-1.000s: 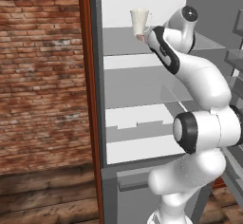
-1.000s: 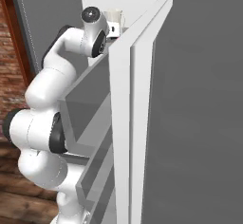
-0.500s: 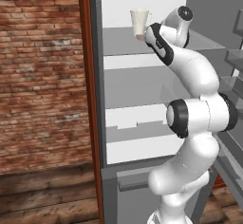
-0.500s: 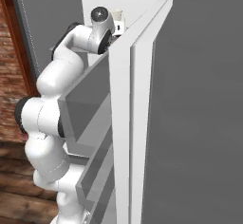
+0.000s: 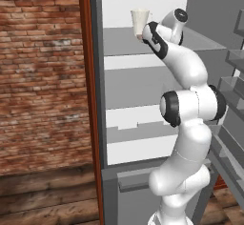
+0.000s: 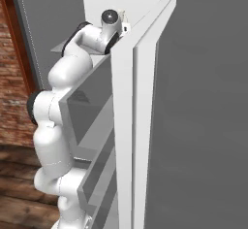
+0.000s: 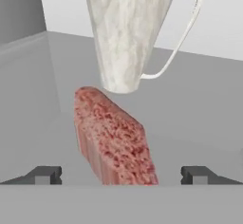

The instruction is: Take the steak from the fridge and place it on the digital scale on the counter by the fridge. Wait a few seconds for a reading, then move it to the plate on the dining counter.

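Observation:
The fridge (image 5: pixel 143 124) stands open, with white inner walls and grey shelves. On its top shelf lies the steak (image 7: pixel 114 140), a pinkish-red slab just in front of a tall white marbled jug (image 7: pixel 126 33). My gripper (image 7: pixel 121 175) is open, its two dark fingertips (image 7: pixel 45 174) standing wide on either side of the steak's near end. In the left base view the arm reaches up to the top shelf beside the jug (image 5: pixel 139 21). The steak's near end is cut off at the bottom of the hand view.
A brick wall (image 5: pixel 40 76) and a red-brown post (image 5: pixel 86 76) stand left of the fridge. The open fridge door (image 6: pixel 145 126) with its grey bins (image 5: pixel 233 90) is close on the arm's right. The shelf's side wall (image 7: pixel 23 76) rises left of the steak.
The arm has stretched further up and into the top shelf, carrying the hand closer to the jug. The gripper stays open.

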